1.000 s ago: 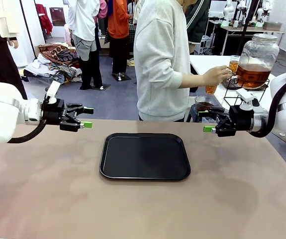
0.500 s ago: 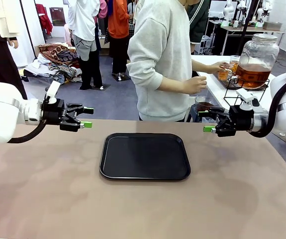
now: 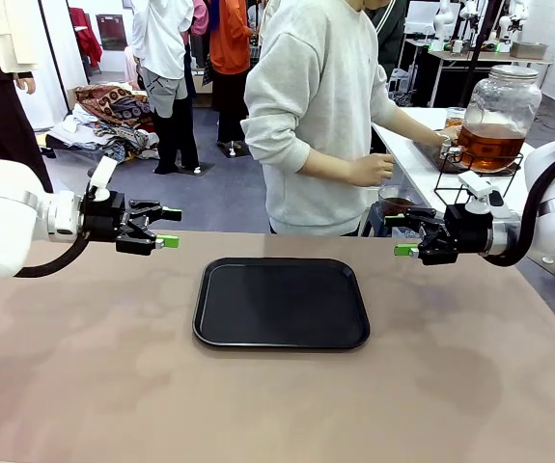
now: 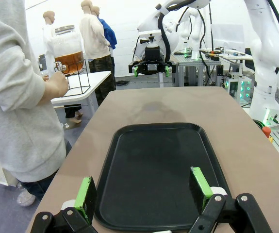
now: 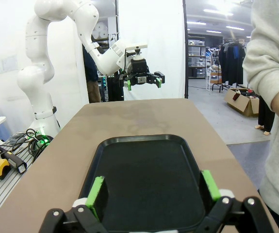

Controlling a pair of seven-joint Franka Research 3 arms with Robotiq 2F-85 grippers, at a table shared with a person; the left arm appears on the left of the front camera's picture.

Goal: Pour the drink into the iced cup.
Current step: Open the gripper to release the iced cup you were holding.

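**Both tools wait open beside the empty-handed tray**

A black tray [image 3: 281, 303] lies in the middle of the brown surface [image 3: 277, 405]. The left tool [image 3: 169, 228] hangs above the surface to the left of the tray, with its fingers apart and nothing between them. The right tool [image 3: 402, 234] hangs to the right of the tray, also with fingers apart and holding nothing. Both point toward the tray. A person in a grey sweater [image 3: 320, 116] stands at the far side and is turned toward a side table. There the person's hand [image 3: 444, 147] is at a glass dispenser [image 3: 494, 118] with brown drink, standing on a black wire stand. The other hand [image 3: 371, 170] is in front of the body. I cannot tell if a cup is held.
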